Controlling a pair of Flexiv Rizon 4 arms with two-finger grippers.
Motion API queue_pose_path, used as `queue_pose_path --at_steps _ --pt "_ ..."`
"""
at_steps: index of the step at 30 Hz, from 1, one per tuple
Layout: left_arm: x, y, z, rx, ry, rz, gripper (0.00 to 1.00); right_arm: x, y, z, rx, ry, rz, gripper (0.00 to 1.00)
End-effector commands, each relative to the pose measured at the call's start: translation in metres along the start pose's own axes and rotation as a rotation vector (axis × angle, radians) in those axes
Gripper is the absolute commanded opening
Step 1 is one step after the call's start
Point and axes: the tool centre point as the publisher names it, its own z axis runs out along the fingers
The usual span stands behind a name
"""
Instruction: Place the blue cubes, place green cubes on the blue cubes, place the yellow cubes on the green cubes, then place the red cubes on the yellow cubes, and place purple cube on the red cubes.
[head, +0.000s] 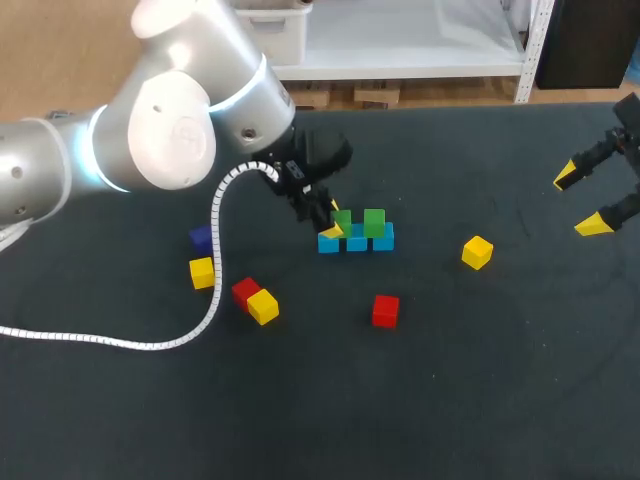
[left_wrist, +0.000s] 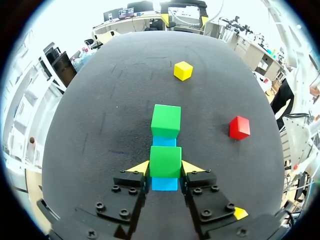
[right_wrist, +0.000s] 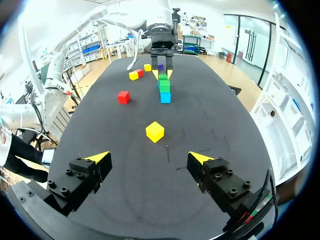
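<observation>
Left gripper (left_wrist: 165, 168): narrow, a yellow tip on each of two opposite sides of the green cube. The tips seem to press it, though contact is hard to judge from this angle.
Green cube (left_wrist: 165, 160): between the fingers, sitting upright on the near end of the blue row and square to it.
Blue row (head: 357, 241): three blue cubes slightly apart in a line on the table, running away from the left gripper.
Second green (left_wrist: 166, 120): on the row just beyond the first green, near it but apart.
Step in hand: by my reading, seating this green on the blue to finish the green layer.
Release: open only a little and evenly, so neither tip drags the cube off square.
Retreat: lift straight up until the tips are above both greens, and only then swing away.
Risk: a sideways nudge would shift the loose blues underneath and spoil the base for later layers.
Red cube (left_wrist: 239, 127): off to one side of the row, apart from it.
Yellow cube (left_wrist: 183, 70): farther ahead, well past the row, and a likely next pick.
Right gripper (right_wrist: 148, 159): wide open and empty, over the right side of the table, well apart from the stack.
</observation>
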Motion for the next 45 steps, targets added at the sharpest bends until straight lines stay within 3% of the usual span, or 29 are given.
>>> queue_pose_path --at_steps 1,5,7,10,12,13,14,15,25,35,45 --pt "0.0 0.003 0.001 0.006 0.001 0.002 0.0 0.001 -0.001 0.0 -0.001 -0.002 -0.001 1.0" --pt "0.0 0.003 0.001 0.006 0.003 0.002 0.0 0.001 -0.001 0.0 -0.001 -0.002 -0.001 1.0" --pt "0.0 0.003 0.001 0.008 0.004 -0.001 0.09 0.001 -0.001 0.0 -0.001 -0.002 -0.001 1.0" --pt "0.0 0.004 0.001 0.011 0.008 -0.006 0.37 0.001 -0.001 0.0 -0.001 -0.002 -0.001 1.0" --pt "0.0 0.004 0.001 0.014 0.011 -0.009 0.45 0.001 -0.001 0.0 -0.001 -0.002 -0.001 1.0" --pt "0.001 0.004 0.001 0.015 0.012 -0.01 0.78 0.001 -0.001 0.0 -0.001 -0.002 -0.001 1.0" --pt "0.001 0.004 0.001 0.016 0.012 -0.01 0.98 0.001 -0.001 0.0 -0.001 -0.002 -0.001 1.0" --pt "0.001 0.004 0.001 0.016 0.012 -0.008 1.0 0.001 -0.001 0.0 -0.001 -0.002 -0.001 1.0" --pt "0.0 0.006 0.001 0.016 0.007 -0.007 1.0 0.001 -0.001 0.0 -0.001 -0.002 -0.001 1.0" --pt "-0.017 0.012 0.004 0.021 -0.015 0.007 1.0 0.001 -0.001 0.0 -0.001 -0.002 -0.001 1.0" --pt "-0.022 0.016 0.006 0.022 -0.026 0.009 1.0 0.001 -0.001 0.0 -0.001 -0.002 -0.001 1.0"
